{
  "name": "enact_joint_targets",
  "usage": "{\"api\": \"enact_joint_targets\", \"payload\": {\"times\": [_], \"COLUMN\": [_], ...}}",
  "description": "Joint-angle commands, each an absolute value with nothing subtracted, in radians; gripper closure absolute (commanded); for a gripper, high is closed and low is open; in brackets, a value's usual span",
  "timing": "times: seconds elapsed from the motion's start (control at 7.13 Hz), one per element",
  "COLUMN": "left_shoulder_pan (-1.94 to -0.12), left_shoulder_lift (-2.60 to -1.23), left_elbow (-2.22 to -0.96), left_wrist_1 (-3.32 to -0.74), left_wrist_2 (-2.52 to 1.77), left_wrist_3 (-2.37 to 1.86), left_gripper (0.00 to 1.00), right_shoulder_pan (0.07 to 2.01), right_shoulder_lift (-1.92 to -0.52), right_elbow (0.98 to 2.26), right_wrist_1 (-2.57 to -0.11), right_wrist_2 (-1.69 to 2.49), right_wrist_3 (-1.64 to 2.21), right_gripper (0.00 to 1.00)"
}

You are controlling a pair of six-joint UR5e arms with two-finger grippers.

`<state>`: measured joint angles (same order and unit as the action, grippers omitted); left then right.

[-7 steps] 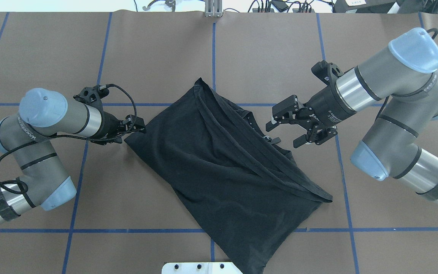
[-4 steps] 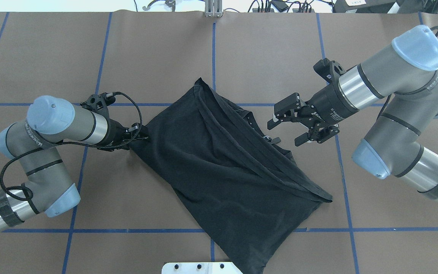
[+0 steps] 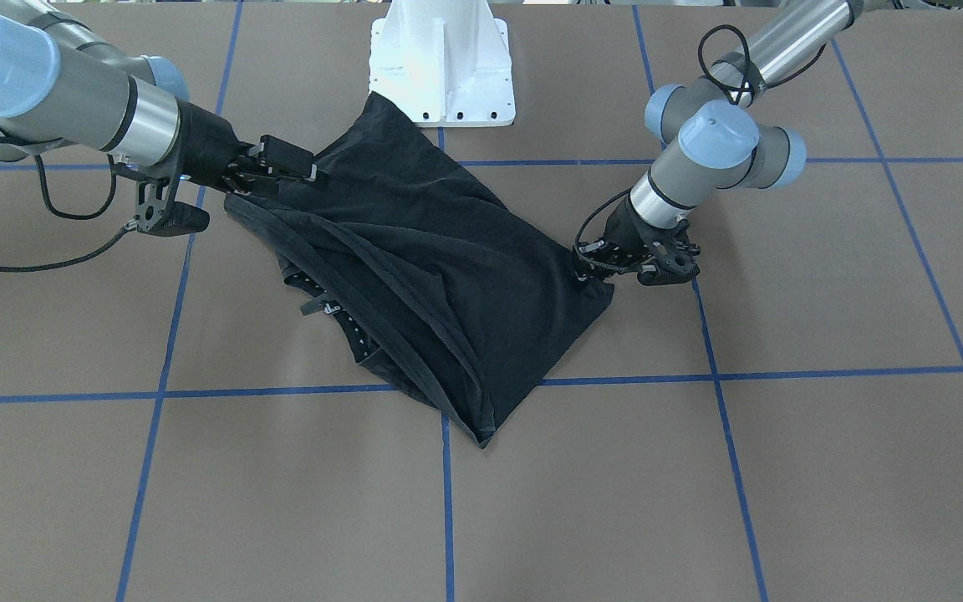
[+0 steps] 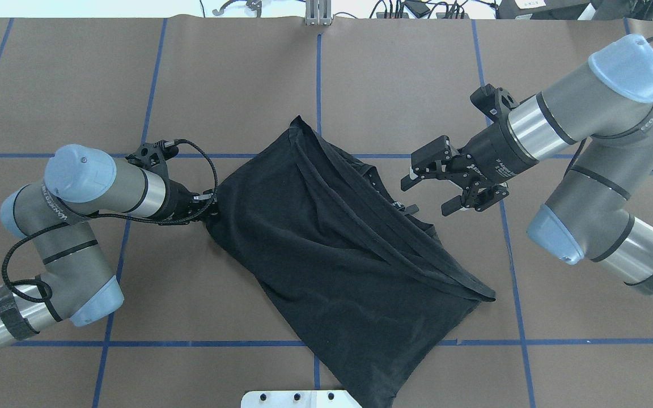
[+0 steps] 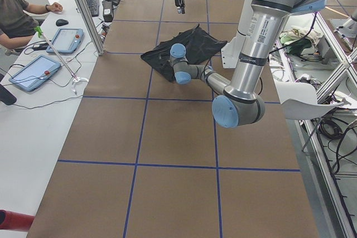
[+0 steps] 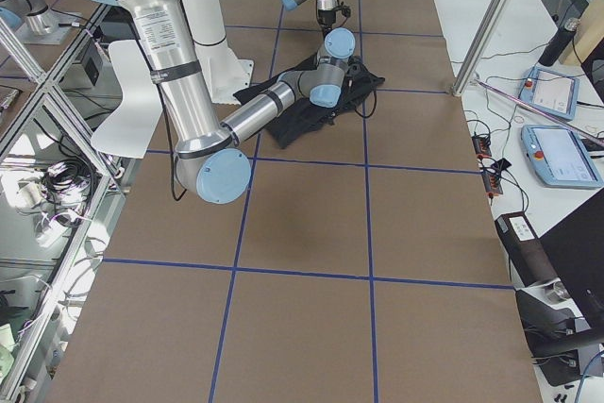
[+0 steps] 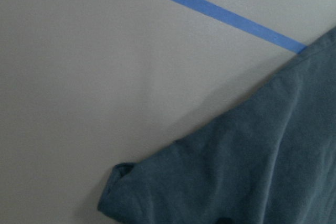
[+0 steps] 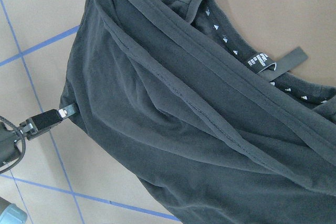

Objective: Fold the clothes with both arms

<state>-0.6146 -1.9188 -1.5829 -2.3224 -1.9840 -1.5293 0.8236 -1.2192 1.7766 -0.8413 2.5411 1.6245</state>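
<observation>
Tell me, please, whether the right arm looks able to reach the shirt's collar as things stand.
Probably yes. The right tool hangs open just beside the collar, which lies exposed on that edge of the shirt, with only bare table between them.

T-shirt spread mid-worktop, between two robot tools.
The left tool touches the T-shirt's left corner. The right tool hangs near its collar side, apart from the cloth. The T-shirt's corner nearest the robot reaches the pedestal base.
</observation>
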Motion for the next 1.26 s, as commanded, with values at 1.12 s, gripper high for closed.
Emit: {"api": "enact_joint_targets", "payload": {"times": [1.12], "left_shoulder_pan": [-0.815], "left_shoulder_lift": [-2.345], "left_elbow": [-1.081], "left_wrist_1": [-2.39], "left_wrist_2": [-1.781], "left_wrist_3": [-1.52], "left_gripper": [1.0], "right_shoulder_pan": [0.845], "right_shoulder_lift": [-1.241], "right_elbow": [1.784], "right_wrist_1": [-0.834], "right_wrist_2": [2.37], "right_wrist_3": [1.599], "right_gripper": [0.0]}}
